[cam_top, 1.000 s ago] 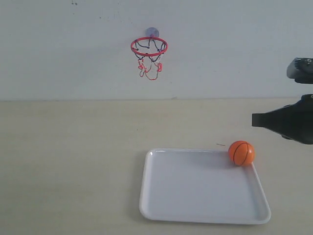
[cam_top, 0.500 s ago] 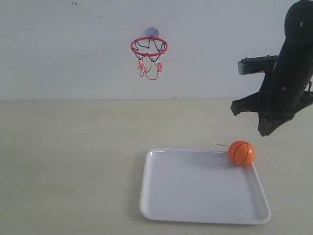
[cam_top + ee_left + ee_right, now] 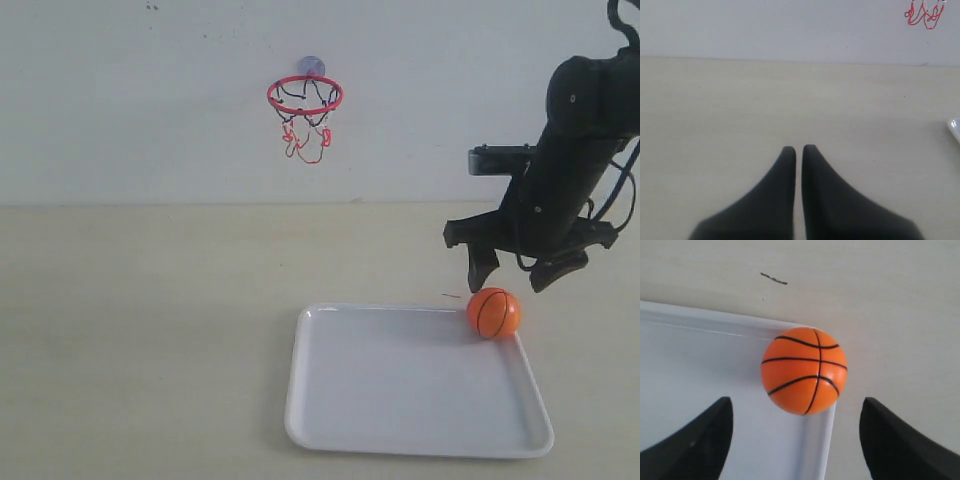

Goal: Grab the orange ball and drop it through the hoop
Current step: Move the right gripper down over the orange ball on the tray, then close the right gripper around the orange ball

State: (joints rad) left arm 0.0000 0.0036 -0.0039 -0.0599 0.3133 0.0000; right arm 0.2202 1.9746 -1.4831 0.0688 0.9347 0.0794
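The orange ball point(image 3: 493, 312) with thin black seams rests in the far right corner of the white tray point(image 3: 400, 400). My right gripper point(image 3: 513, 277) hangs just above it, wide open, one finger to each side and nothing held. In the right wrist view the orange ball point(image 3: 804, 370) sits ahead of the spread fingers point(image 3: 705, 440), against the tray rim point(image 3: 817, 440). The hoop point(image 3: 305, 97), a red ring with a dangling net, is fixed high on the wall by a suction cup. My left gripper point(image 3: 799, 149) is shut and empty over the bare table; it does not show in the exterior view.
A pale wooden table point(image 3: 140, 330) runs up to a white wall point(image 3: 120, 100). A short dark mark point(image 3: 773, 278) lies on the table just beyond the tray's far edge. The hoop's net point(image 3: 924, 14) shows at the edge of the left wrist view.
The right arm has swung in from the right edge and come down over the tray corner, its open fingers now straddling the air just above the ball. The ball has not moved.
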